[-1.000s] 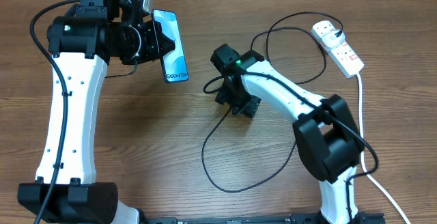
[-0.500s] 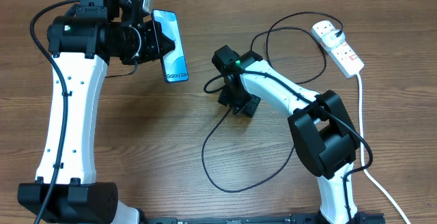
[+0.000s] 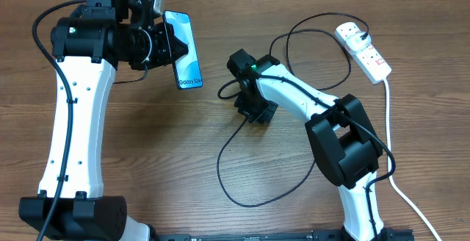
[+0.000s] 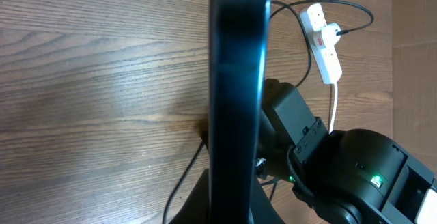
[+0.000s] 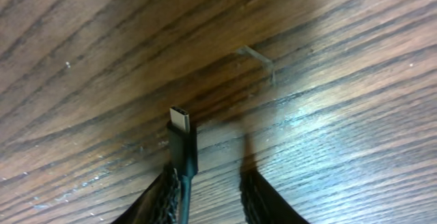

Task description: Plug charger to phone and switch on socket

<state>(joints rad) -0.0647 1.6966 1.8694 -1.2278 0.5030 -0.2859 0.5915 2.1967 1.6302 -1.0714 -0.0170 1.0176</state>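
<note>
While the phone point(image 3: 185, 51) is clamped in the left gripper point(image 3: 167, 46) and held above the table point(image 3: 147, 160), nothing is plugged into it. The charger's point(image 3: 219, 169) connector tip point(image 5: 180, 118) is seen against one finger point(image 5: 167, 193) of the right gripper point(image 3: 255, 113), whose jaws stand apart, so no firm hold is shown; insertion and switching the socket point(image 3: 363, 50) are judged left undone.

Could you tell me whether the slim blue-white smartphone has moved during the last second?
No; the smartphone keeps its place relative to the white power strip.
</note>
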